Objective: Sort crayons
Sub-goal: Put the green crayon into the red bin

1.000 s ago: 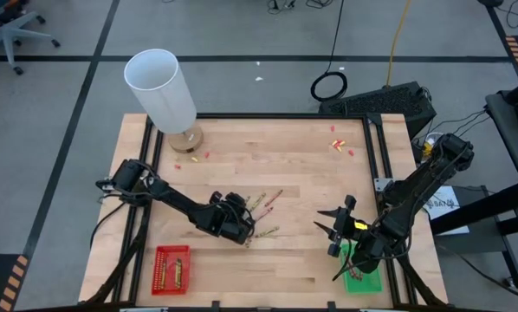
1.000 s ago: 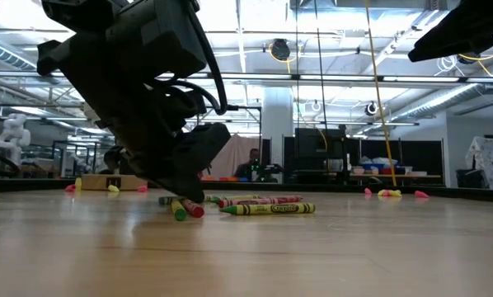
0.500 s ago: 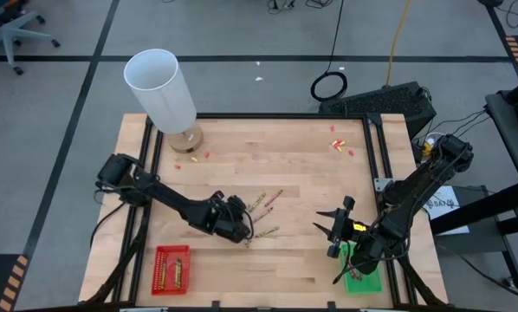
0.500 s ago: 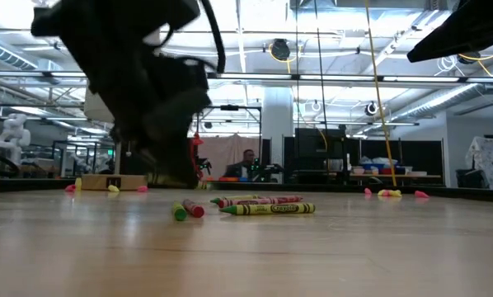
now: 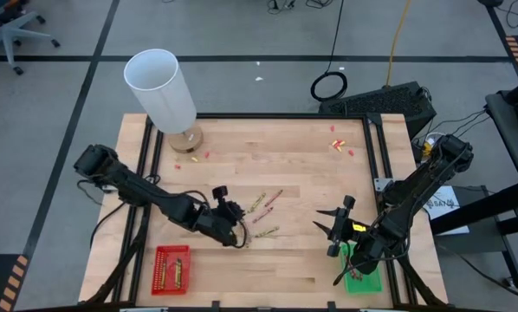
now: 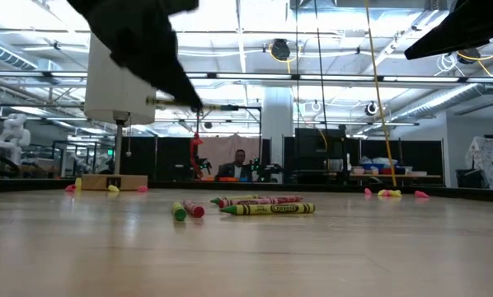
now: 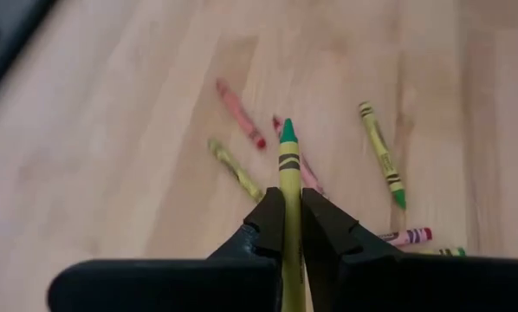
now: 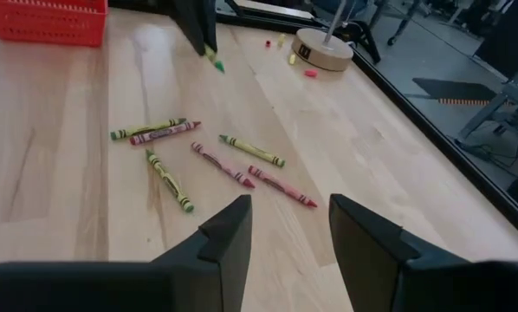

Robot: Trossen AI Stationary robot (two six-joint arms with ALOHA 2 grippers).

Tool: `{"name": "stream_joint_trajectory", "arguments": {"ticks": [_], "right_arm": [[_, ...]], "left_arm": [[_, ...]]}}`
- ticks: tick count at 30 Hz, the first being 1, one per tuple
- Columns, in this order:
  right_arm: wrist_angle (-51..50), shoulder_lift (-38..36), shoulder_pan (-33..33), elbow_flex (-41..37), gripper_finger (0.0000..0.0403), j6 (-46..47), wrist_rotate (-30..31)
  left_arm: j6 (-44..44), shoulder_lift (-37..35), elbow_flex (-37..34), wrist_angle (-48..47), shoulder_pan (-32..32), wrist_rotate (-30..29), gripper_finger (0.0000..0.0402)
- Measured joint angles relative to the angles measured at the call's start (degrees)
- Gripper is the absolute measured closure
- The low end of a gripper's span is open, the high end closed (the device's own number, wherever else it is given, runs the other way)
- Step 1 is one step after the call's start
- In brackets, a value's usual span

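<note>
High view: left claw [image 5: 233, 227] raised over the wooden tabletop [image 5: 294, 165], near its middle, with loose crayons [image 5: 264, 204] lying just beyond its tip; red tray [image 5: 171, 269] holding crayons sits near the claw at the tabletop's front edge; right claw [image 5: 335, 230] hangs well apart, beside a green tray [image 5: 363, 279] at the front right corner; white cylinder [image 5: 160, 90] on a round wooden base stands at the far left corner; small red and yellow scraps [image 5: 339, 146] lie far from both claws. Low view: dark left arm crosses the upper left, clear of the surface; 5 or so crayons [image 6: 267, 208] lie flat below and to its side, 2 of them end-on. Left wrist view: left claw [image 7: 292, 227] clamped on 1 green crayon [image 7: 288, 186], tip pointing forward past the fingers; 6 loose crayons lie on the tabletop beneath, none touching the claw. Right wrist view: right claw [image 8: 287, 227] with fingers [image 8: 229, 232] apart, holding nothing; 6 crayons [image 8: 168, 180] lie ahead of it, left claw with the green crayon [image 8: 214, 61] above them, red tray [image 8: 44, 19] beyond.
</note>
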Motion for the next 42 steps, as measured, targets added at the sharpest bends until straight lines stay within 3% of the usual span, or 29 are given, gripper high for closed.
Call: {"name": "stream_joint_trajectory", "arguments": {"ticks": [9, 20, 28, 42], "right_arm": [[-0.02, 0.0, 0.0, 0.0, 0.0264, 0.12, -0.03], [-0.02, 0.0, 0.0, 0.0, 0.0264, 0.32, -0.07], [-0.02, 0.0, 0.0, 0.0, 0.0264, 0.44, -0.07], [-0.02, 0.0, 0.0, 0.0, 0.0264, 0.42, -0.09]], "left_arm": [[25.03, -5.01, 0.02, 0.03, 0.03, -0.48, 0.0382], [52.64, -5.36, 0.07, 0.5, 0.03, -0.87, 0.0382], [59.92, -5.36, 0.07, 0.61, 0.03, -3.97, 0.0382], [60.21, -5.36, 0.07, 0.57, 0.03, -4.1, 0.0382]]}}
